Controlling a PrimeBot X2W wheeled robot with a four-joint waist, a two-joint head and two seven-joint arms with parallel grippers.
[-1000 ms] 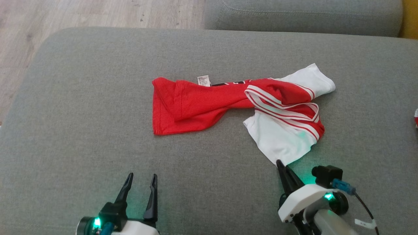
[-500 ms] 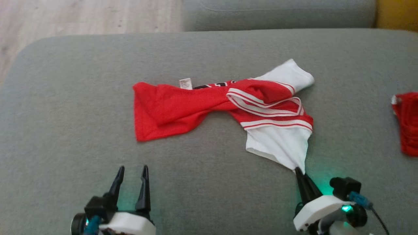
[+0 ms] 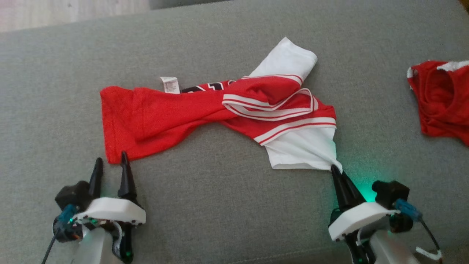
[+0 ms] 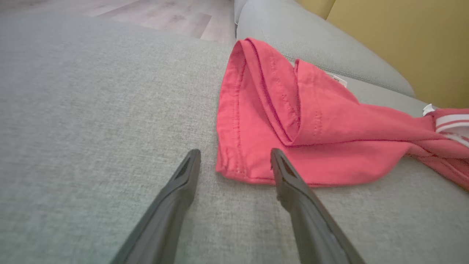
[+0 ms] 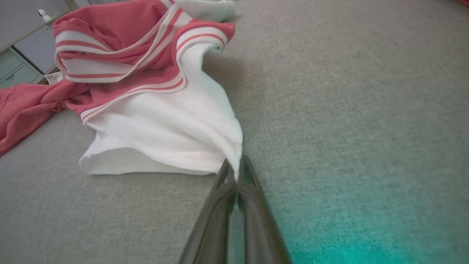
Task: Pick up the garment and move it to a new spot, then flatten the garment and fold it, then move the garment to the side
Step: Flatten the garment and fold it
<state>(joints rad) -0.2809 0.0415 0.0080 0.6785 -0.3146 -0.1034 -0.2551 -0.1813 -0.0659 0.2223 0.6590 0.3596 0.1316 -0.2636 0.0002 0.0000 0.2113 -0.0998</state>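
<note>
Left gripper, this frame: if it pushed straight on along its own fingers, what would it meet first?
Probably the garment: its near red hem corner lies just ahead, between the tips of the open left gripper. Depth is unclear, and one fingertip may already be touching the hem.

L gripper [image 3: 111, 157] fingers apart, low; R gripper [image 3: 334, 168] pinching garment [image 3: 165, 113] corner.

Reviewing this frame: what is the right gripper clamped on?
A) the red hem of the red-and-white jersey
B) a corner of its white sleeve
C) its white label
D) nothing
B: the right gripper is shut on a corner of the white sleeve of the red-and-white jersey, the cloth drawn to its tips.
</note>
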